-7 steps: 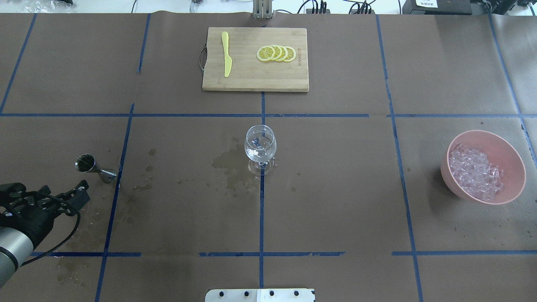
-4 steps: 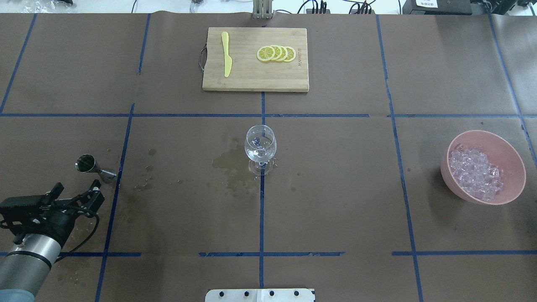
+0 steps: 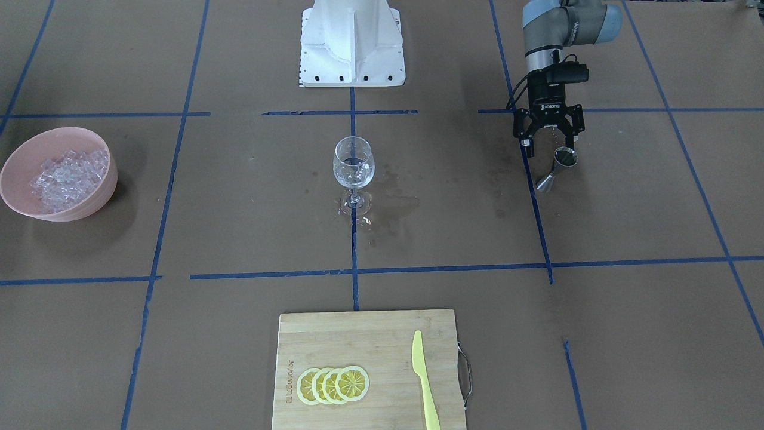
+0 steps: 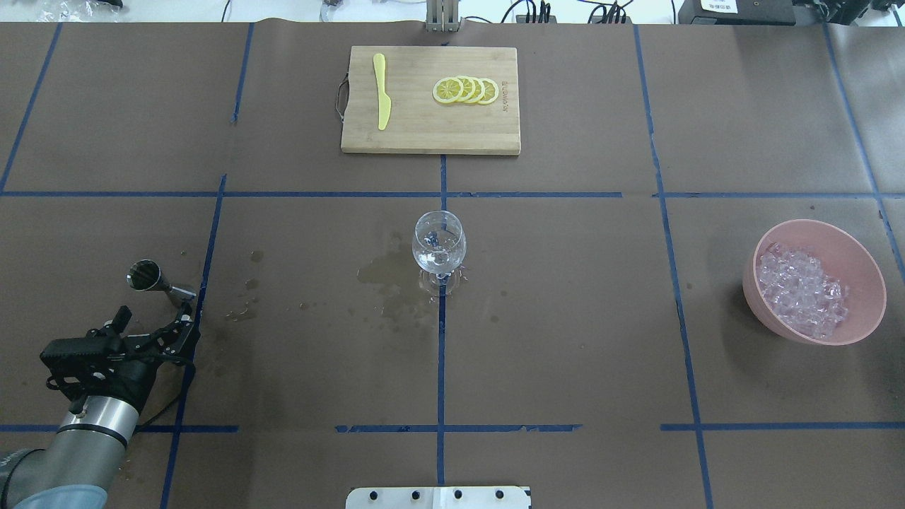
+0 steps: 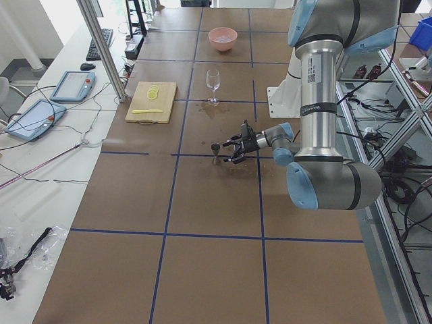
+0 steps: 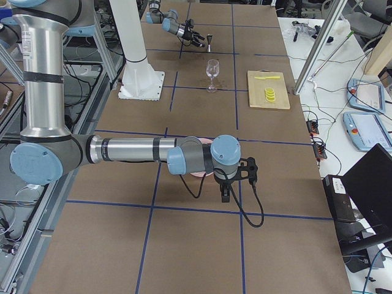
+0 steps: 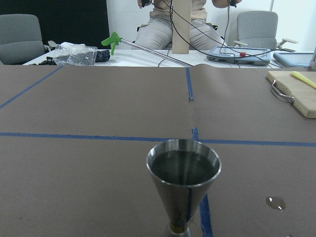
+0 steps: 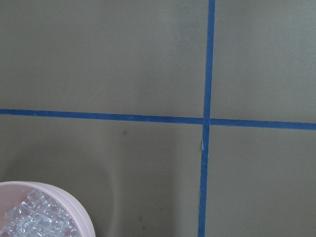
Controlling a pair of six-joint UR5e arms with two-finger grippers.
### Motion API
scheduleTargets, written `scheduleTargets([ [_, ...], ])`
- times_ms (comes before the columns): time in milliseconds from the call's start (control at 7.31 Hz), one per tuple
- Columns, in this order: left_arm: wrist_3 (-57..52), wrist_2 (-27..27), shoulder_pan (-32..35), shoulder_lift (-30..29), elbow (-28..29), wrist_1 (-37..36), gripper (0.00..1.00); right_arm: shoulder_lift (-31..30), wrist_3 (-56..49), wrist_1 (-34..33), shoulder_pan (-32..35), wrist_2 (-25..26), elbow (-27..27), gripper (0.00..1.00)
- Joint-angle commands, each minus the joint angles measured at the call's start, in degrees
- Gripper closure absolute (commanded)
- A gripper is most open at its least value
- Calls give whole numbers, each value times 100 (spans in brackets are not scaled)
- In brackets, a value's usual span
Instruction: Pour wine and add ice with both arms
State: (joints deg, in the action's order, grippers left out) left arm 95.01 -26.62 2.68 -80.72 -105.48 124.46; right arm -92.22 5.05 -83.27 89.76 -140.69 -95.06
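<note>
Left gripper (image 3: pixel 552 144) hangs spread and empty just behind the jigger (image 3: pixel 558 166) in the front view. Overhead, it has turned and neared the jigger, so a grasp looks next. The wine glass (image 4: pixel 439 247) stands well apart, leaving room. Left wrist view: the jigger's cup looks empty. Right gripper (image 6: pixel 226 193) hovers by the pink bowl (image 8: pixel 69 197) of ice (image 8: pixel 34 217); it is open and empty.

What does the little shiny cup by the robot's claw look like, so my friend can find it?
Start at the wine glass in the middle of the brown table, then look toward the robot's left side. There the left gripper hangs open, and right in front of it stands the jigger. It is the only shiny metal thing there, a tiny cone-shaped cup.
</note>
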Motion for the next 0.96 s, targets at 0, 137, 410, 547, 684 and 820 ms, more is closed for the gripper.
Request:
scheduleTargets([
  [0,0,201,57,-215,168,0,10,63,127,12,-20,7,5,0],
  [137,-17,201,110,-216,168,0,10,64,136,12,-20,7,5,0],
  [410,-35,201,285,-225,168,0,11,64,136,21,-20,7,-4,0],
  [547,-44,201,347,-225,168,0,11,64,145,21,-20,7,-4,0],
  [684,-53,201,382,-243,194,0,11,55,145,21,-20,7,-21,0],
  [820,-70,192,391,-338,273,8,11,46,145,21,-20,7,-21,0],
])
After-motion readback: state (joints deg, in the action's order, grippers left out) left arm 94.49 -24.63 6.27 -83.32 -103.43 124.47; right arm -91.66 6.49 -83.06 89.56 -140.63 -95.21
